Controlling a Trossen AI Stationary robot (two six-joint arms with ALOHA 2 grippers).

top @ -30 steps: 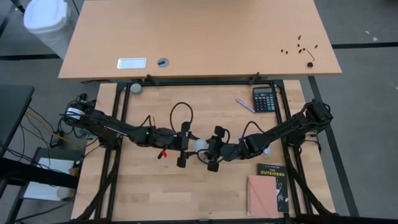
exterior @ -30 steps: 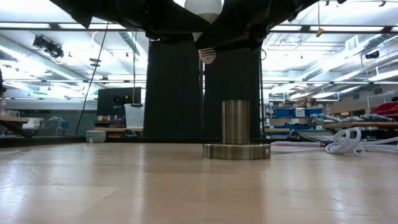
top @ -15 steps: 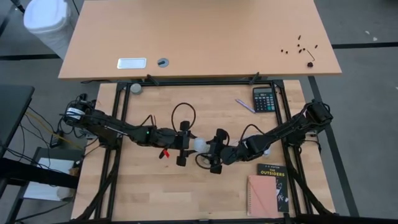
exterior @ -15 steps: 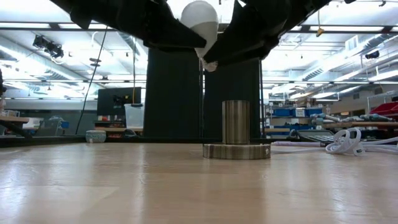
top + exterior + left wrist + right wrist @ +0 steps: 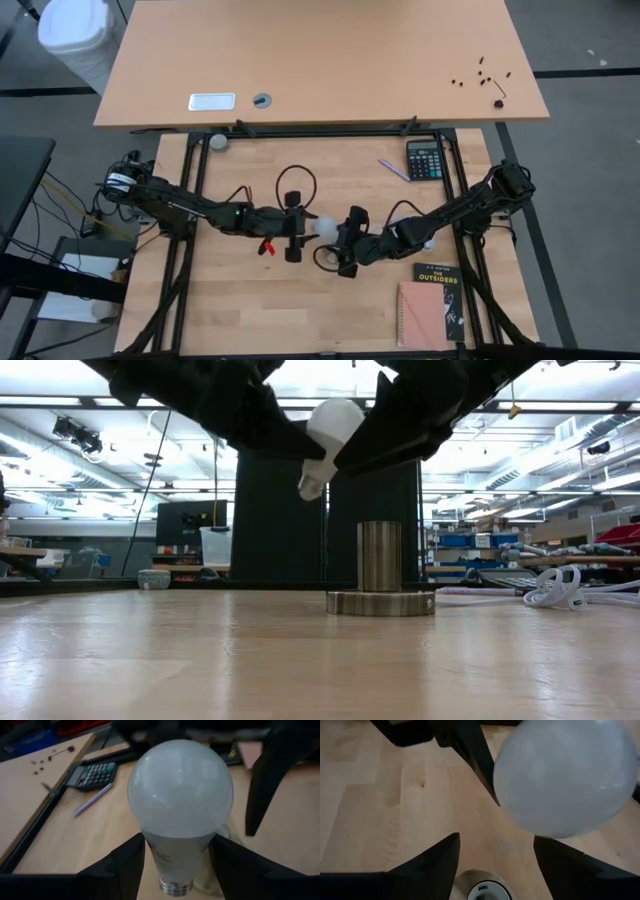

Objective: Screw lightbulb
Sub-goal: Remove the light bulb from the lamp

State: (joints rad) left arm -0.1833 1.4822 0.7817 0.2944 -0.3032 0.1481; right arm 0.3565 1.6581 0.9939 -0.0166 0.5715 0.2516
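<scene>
Two pincers meet over the middle of the bench [image 5: 230, 300], and between them hangs the lightbulb [image 5: 328, 440]. A second ago the bulb stood nearly upright with its screw base pointing straight down, gripped from both sides; half a second ago it had begun to lean; now it is plainly tilted, and the right pincer [image 5: 495, 865] has let go, its fingers [image 5: 427, 865] standing apart with the socket [image 5: 482, 890] showing between them and the glass off to one side. The left pincer [image 5: 175, 865] alone has the bulb, closed on its neck just above the thread, fingers [image 5: 127, 865] pressed to either side. That looks like a handover to the left arm, which leaves the bulb poorly lined up for screwing. Its long axis now runs on a slant: in the low view the round end is up and toward the right, the grey base down and toward the left, pointing away from the socket [image 5: 380, 570] on the bench instead of at it. The bulb hangs well above the socket and a little to its side, not touching. I judge it must be brought back upright and centred before any threading can start.
</scene>
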